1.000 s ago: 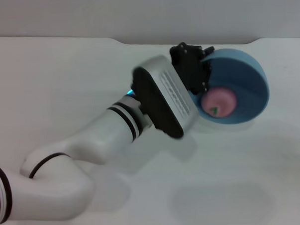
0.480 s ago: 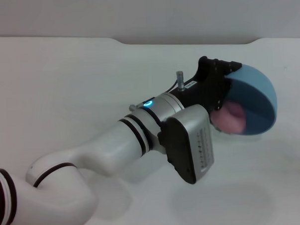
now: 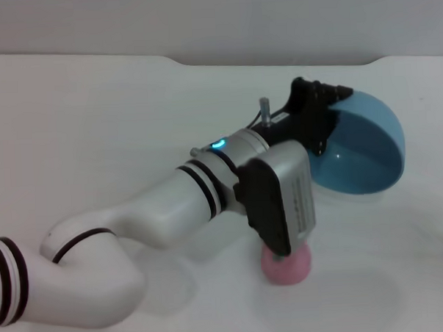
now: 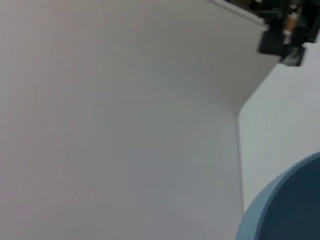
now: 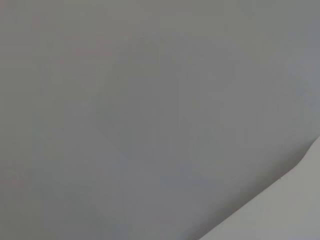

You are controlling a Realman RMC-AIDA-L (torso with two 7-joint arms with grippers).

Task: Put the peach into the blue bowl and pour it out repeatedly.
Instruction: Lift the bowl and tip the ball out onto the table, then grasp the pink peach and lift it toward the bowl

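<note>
We read this as the pour-out step: the left pincer (image 3: pixel 319 125) is closed on the near rim of the blue bowl (image 3: pixel 364 149), which is held tipped on its side just above the counter (image 3: pixel 94 120), its opening turned toward the arm and its hollow empty. The peach (image 3: pixel 286 262) lies on the counter at about 7 o'clock from the bowl, well apart from it, partly tucked under the wrist camera housing (image 3: pixel 278 200).

We judge that the next move calls for righting the bowl and setting it down, then releasing the rim and reaching for the fruit to begin the next cycle; the fruit is round and may roll, so a grasp from above would suit.

Hidden or unclear:
- The pincer's fingertips are masked by the rim, so we infer the grip from the lifted bowl.
- The upper part of the peach, and its stem, are covered by the housing.
- In the left wrist view only an arc of the blue bowl (image 4: pixel 285 205) shows, against the wall.
- The right pincer appears only at the top right of the left wrist view; its wrist camera shows only a grey surface and a pale corner.
</note>
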